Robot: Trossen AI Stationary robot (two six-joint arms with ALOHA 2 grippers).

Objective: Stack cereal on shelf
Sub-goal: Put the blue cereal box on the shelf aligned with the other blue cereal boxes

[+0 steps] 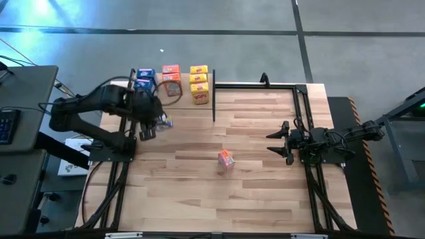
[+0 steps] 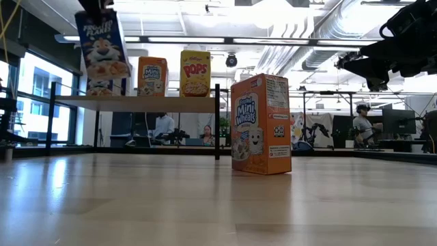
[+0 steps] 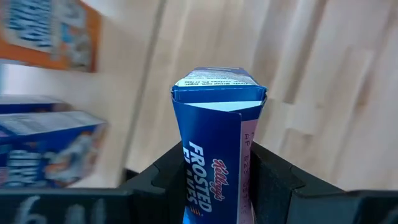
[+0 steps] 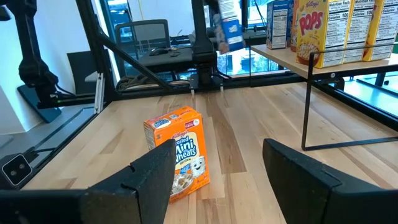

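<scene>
My left gripper (image 1: 147, 130) is shut on a blue cereal box (image 1: 164, 122), held in the air near the shelf (image 2: 171, 104). In the low view this box (image 2: 102, 42) hangs at shelf height. On the shelf board stand blue (image 1: 145, 77), orange (image 2: 152, 75) and yellow (image 2: 195, 72) cereal boxes. One orange box (image 1: 226, 159) stands upright on its bottom end in the middle of the tabletop. My right gripper (image 1: 273, 139) waits open at the table's right side, level, pointing at that orange box (image 4: 177, 155). My left gripper pinches the blue box between its two fingers (image 3: 163, 177) at its upper end (image 3: 211, 180). The fingers come from above, slanting down. The box hangs below them, nearly upright, its lower end (image 3: 217, 87) free, clear of the table.
A thin black post (image 2: 217, 123) carries the shelf's right end. Black frame rails (image 1: 305, 113) run along the table's right side and far edge. Bare tabletop lies around the lone orange box. People sit in the room beyond the table.
</scene>
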